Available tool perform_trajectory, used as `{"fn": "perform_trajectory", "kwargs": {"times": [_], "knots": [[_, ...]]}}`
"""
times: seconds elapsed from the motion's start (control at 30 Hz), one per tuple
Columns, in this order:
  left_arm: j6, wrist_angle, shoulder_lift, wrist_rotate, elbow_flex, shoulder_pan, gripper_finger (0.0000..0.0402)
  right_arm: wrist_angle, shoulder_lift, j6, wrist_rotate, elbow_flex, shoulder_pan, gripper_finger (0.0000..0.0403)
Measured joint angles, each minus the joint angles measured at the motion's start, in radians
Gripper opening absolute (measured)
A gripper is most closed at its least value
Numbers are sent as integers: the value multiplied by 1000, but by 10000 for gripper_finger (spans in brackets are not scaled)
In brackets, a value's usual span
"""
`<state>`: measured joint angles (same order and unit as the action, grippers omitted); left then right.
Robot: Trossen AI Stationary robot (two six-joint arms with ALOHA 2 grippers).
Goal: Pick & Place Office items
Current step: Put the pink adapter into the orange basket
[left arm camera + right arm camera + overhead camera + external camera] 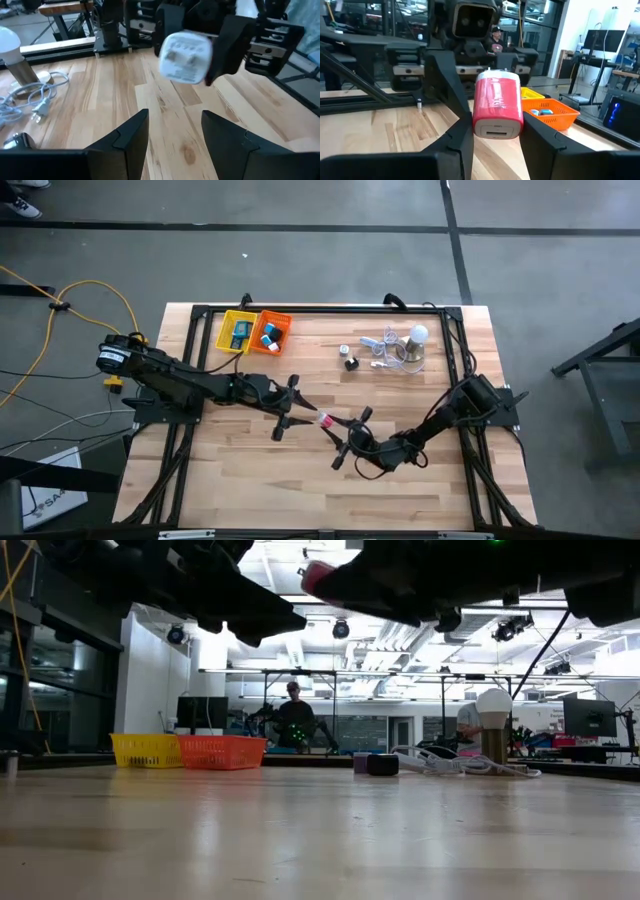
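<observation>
1. Desk point(300, 480): wooden top; both my arms meet over its middle, raised off the surface.
2. Orange basket point(272, 332) and yellow basket point(238, 332) sit side by side at the far edge, small items inside.
3. Light bulb point(419, 335) stands by the white cable point(385, 350), far right.
4. My right tool point(336, 428) is clamped on the pink-red and white piece point(497, 110), held up in the air.
5. My left tool point(296, 408) faces it, fingers point(125, 135) apart, nothing between them.
</observation>
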<state>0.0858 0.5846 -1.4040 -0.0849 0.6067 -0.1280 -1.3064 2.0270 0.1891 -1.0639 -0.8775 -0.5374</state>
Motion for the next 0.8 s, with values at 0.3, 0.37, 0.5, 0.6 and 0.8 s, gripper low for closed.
{"fn": "perform_trajectory", "kwargs": {"times": [0.3,0.37,0.5,0.6,0.8], "knots": [[-14,0,0,-2,0,0,177,0,0,24,-4,-16,-13,117],[-15,0,0,-2,0,0,177,0,0,20,-2,-16,-13,117],[-15,0,0,-2,0,0,177,0,0,18,-2,-16,-13,117],[-15,0,0,-2,0,0,177,0,0,18,-3,-16,-13,117],[-15,0,0,-2,0,0,177,0,0,17,-3,-16,-13,117]]}}
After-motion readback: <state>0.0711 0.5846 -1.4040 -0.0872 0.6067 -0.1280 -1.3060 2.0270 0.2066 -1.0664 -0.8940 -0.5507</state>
